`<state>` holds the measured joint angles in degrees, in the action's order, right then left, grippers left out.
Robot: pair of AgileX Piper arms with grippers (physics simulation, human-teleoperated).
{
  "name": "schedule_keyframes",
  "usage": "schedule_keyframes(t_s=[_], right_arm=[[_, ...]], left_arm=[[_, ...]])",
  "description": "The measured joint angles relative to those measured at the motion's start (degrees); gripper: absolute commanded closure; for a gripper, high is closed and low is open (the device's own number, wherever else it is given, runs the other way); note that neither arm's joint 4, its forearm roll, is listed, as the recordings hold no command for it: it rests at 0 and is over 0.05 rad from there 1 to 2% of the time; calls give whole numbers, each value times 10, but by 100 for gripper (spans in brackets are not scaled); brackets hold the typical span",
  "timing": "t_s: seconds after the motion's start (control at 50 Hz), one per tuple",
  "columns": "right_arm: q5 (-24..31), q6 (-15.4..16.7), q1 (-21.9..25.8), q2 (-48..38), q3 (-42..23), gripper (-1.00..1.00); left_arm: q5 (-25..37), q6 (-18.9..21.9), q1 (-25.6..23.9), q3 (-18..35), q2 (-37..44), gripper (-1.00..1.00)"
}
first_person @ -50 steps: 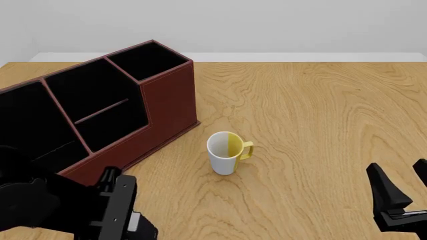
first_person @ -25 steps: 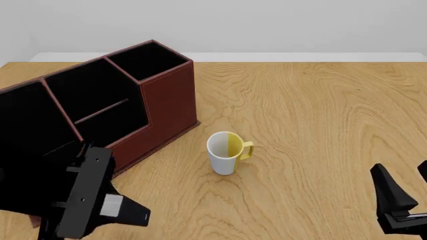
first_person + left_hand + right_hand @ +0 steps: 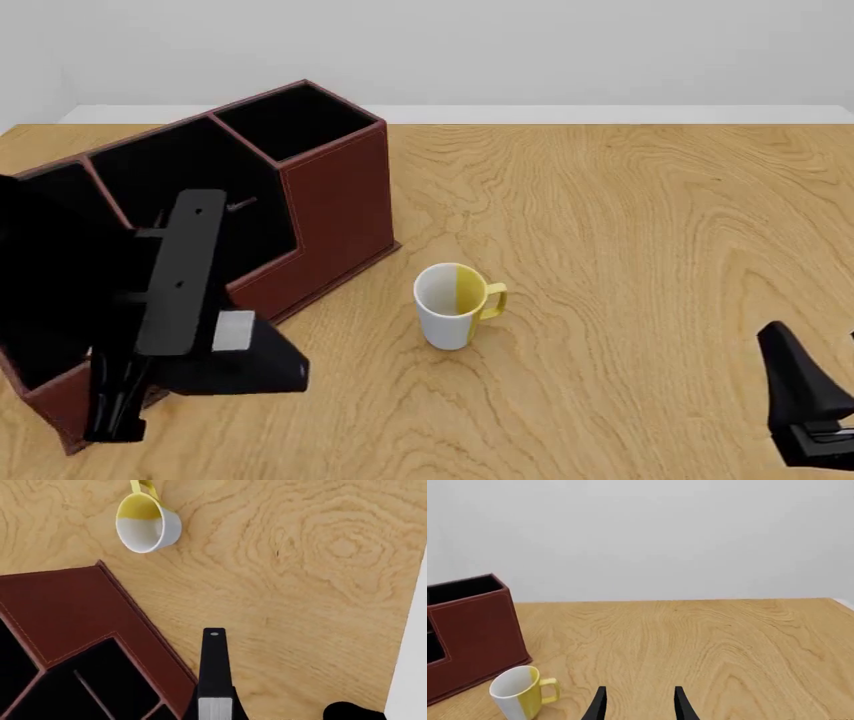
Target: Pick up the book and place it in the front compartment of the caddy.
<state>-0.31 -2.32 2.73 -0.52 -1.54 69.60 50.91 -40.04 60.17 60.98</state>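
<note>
The book (image 3: 187, 255) is a black slab with a white-grey page edge, held tilted in the air by my left gripper (image 3: 167, 295), which is shut on it. In the front view it hangs over the near wall of the dark reddish-brown caddy (image 3: 334, 190), in front of the front compartment (image 3: 180, 170) with its thin divider. The left wrist view looks along the book (image 3: 214, 665) down onto the caddy (image 3: 73, 605) and the front compartment (image 3: 110, 677). My right gripper (image 3: 640, 705) is open and holds nothing, low at the near right, far from the caddy (image 3: 467, 615).
A white and yellow mug (image 3: 450, 305) stands upright on the wooden table just right of the caddy's far right corner, also seen as the mug (image 3: 143, 525) and the mug (image 3: 520, 692). One right finger (image 3: 801, 385) shows at the front view's right edge.
My left arm has lifted the book from the near edge up and forward, over the caddy's near wall. The right gripper has slid slightly right and down.
</note>
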Motion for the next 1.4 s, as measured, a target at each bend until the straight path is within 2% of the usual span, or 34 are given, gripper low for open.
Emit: schedule_keyframes(t_s=[0.1, 0.24, 0.48, 0.68, 0.82, 1.2, 1.4], right_arm=[[1, -8, -2, 1, -3, -100], [0, -21, -6, 3, -6, -100], [-2, -42, -14, 4, -11, -100], [-5, -57, -17, 4, -13, -100], [-6, -64, -16, 5, -14, -100], [-9, -71, -13, 5, -15, -100], [-10, -73, -16, 5, -16, -100]], left_arm=[[2, -1, 22, 7, 9, 100], [3, -32, 27, 29, 23, 100], [3, -117, -19, 101, 40, 100], [3, -161, -43, 165, 35, 100], [3, -142, -5, 197, 12, 100], [3, -116, 84, 234, -36, 100], [3, -88, 139, 247, -44, 100]])
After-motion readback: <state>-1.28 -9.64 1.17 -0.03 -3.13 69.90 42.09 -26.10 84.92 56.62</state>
